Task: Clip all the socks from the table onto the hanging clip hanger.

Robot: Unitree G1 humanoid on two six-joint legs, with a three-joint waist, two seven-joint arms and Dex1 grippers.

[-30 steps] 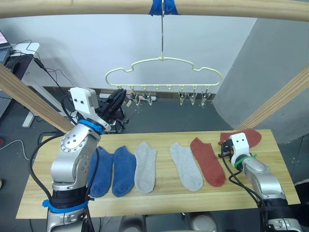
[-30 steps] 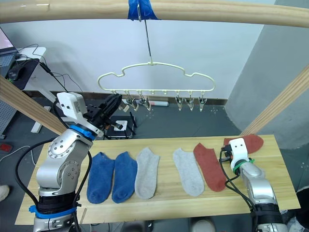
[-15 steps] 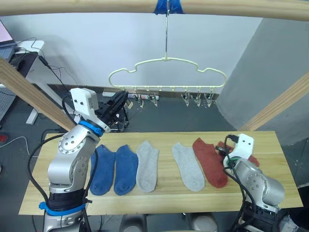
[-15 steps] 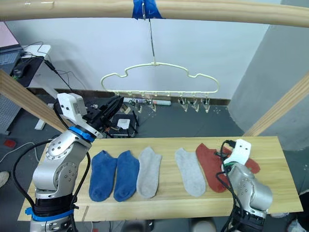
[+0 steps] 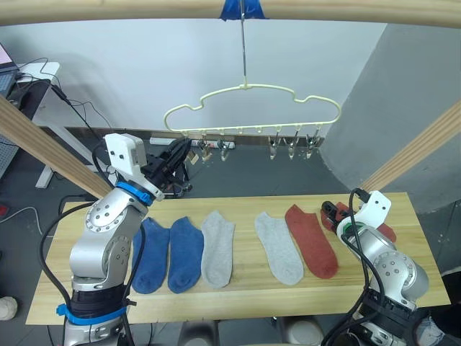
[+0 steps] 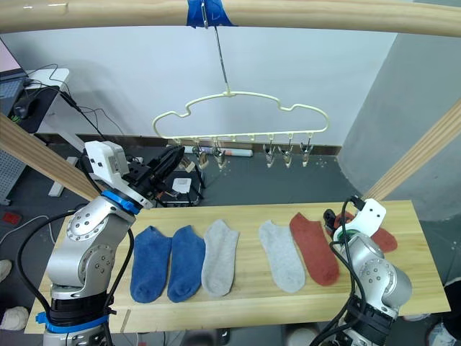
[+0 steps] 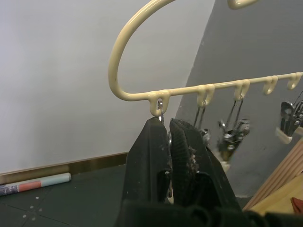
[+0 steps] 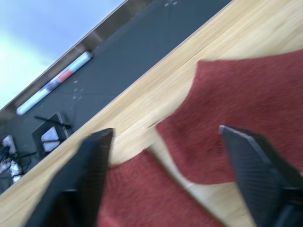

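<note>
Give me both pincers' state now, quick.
Left pincer: shut on the leftmost clip of the clip hanger.
Right pincer: open, holding nothing, over the two red socks on the table.

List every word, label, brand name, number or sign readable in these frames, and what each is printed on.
No text can be read in any view.
The long tube-like item on the floor by the wall has red and blue bands, but any print is too small to read.
The socks, table and clip hanger carry no visible markings.
</note>
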